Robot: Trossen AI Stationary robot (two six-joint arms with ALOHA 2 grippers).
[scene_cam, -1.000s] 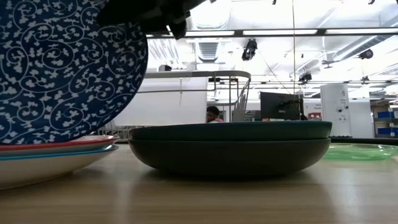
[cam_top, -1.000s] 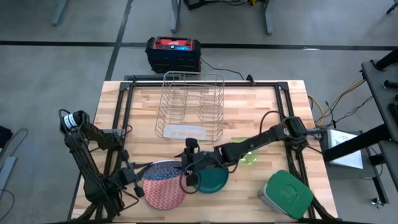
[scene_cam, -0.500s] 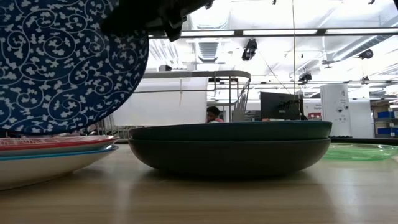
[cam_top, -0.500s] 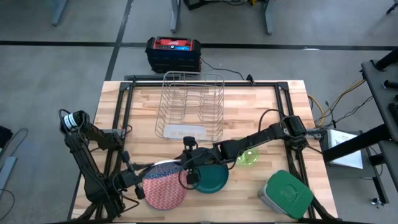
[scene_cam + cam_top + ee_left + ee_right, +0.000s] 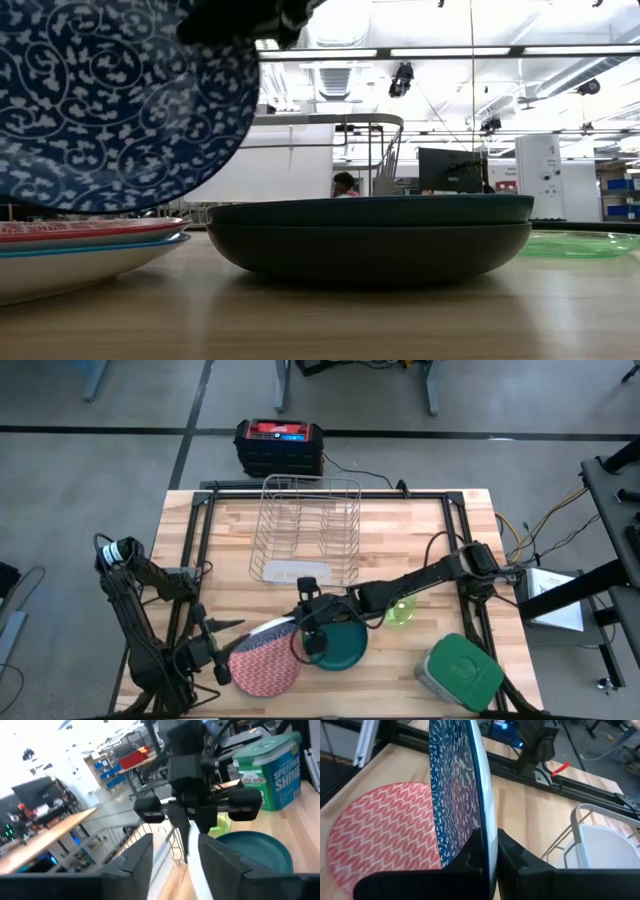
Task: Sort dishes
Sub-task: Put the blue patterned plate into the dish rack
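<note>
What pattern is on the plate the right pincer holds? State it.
White scrollwork on dark blue plate; clearest in the low view.

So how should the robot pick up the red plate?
By its rim, I think, from the outer edge. The red plate lies flat on top of a stack, so only the edge gives a pincer something to pinch. The right pincer grips the blue plate that way.

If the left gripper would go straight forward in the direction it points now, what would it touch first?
Probably the blue patterned plate, held on edge by the right gripper, directly ahead between the open fingers of the left gripper. The dark green plate lies beyond, though depth is unclear.
</note>
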